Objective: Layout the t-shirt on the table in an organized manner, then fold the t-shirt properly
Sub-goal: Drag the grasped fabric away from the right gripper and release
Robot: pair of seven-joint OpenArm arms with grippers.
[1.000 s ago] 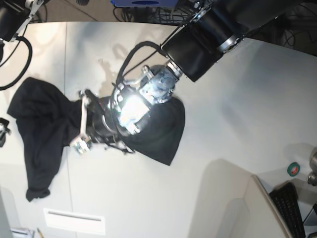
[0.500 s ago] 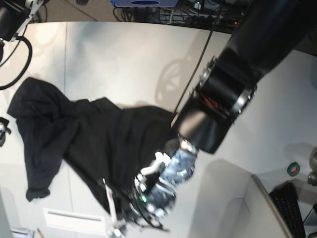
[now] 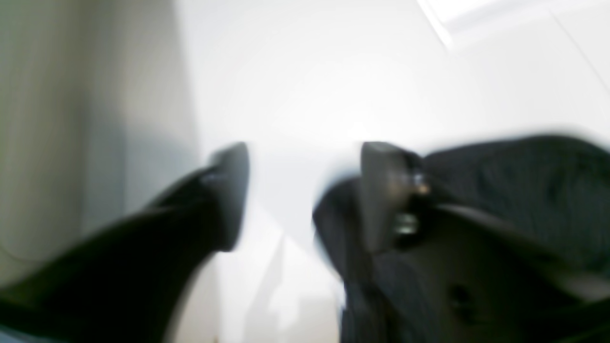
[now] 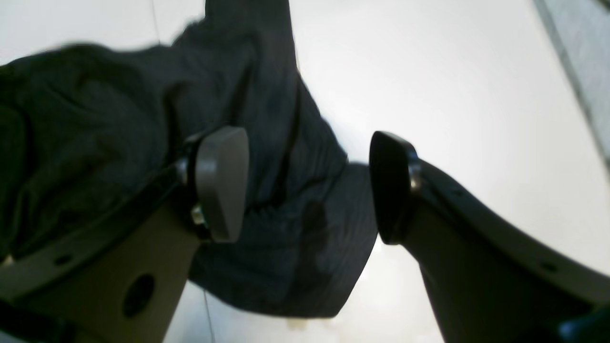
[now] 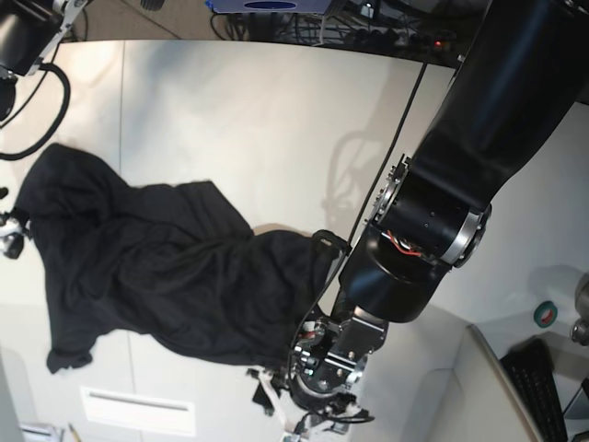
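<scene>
t-shirt (image 5: pixel 156 276): a black, crumpled heap is spread unfolded across the left and middle of the table (image 5: pixel 258 120); no print is seen on the side shown.
right gripper (image 4: pixel 309 183): its jaws are held wide apart with nothing between the pads; in its wrist view the t-shirt lies below and behind the gap, bulking toward the left finger, while bare table is seen past the right finger.
right arm: only a small part is seen at the left edge of the base view, by the cloth's left end.
left gripper (image 3: pixel 305 195): though blurred, its jaws are seen parted, with bare white table in the gap; dark cloth sits just beside and behind the right finger, and whether it is touched cannot be told.
left arm (image 5: pixel 460 184): it is reached down from the upper right, the wrist at the cloth's near right corner.
</scene>
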